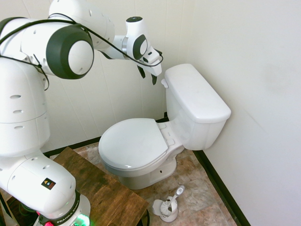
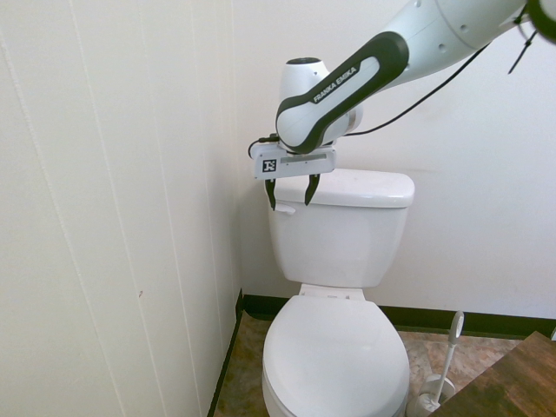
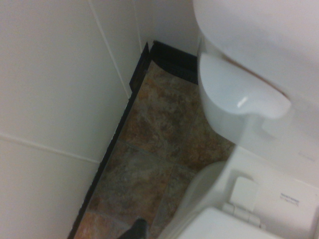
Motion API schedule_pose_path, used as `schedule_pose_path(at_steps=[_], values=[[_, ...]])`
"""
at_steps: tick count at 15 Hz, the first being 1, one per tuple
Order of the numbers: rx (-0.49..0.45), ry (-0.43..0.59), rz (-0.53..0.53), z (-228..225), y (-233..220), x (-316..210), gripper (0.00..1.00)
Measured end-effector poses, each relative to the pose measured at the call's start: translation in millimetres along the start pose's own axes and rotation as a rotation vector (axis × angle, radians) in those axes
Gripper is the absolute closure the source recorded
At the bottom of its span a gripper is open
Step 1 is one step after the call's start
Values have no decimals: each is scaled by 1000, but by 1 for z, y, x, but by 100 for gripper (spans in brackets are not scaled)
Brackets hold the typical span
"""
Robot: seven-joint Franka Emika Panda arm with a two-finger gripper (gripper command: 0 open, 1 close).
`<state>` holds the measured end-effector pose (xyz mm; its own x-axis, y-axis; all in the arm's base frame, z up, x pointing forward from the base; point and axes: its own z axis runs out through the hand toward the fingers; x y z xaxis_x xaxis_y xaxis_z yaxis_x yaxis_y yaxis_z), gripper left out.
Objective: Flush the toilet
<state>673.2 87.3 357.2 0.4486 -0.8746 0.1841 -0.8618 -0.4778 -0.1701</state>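
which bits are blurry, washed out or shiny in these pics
wrist view: whole picture soft, small print by the seat hinge unreadable, bright glint on the flush lever; first exterior view: small highlight on the lid's front, right wall very pale

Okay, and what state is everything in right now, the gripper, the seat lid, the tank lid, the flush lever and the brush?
Gripper: open, nothing between its fingers.
Seat lid: down, closed.
Tank lid: on the tank.
Flush lever: on the tank's front; whether pressed, I can't tell.
Toilet brush: standing in its holder.
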Motion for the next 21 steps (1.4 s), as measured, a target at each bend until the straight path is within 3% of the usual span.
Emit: schedule_pose_path(at_steps=[8,21], values=[[-8,37,103,17,-37,31,100],[10,5,210,39,-52,65,100]])
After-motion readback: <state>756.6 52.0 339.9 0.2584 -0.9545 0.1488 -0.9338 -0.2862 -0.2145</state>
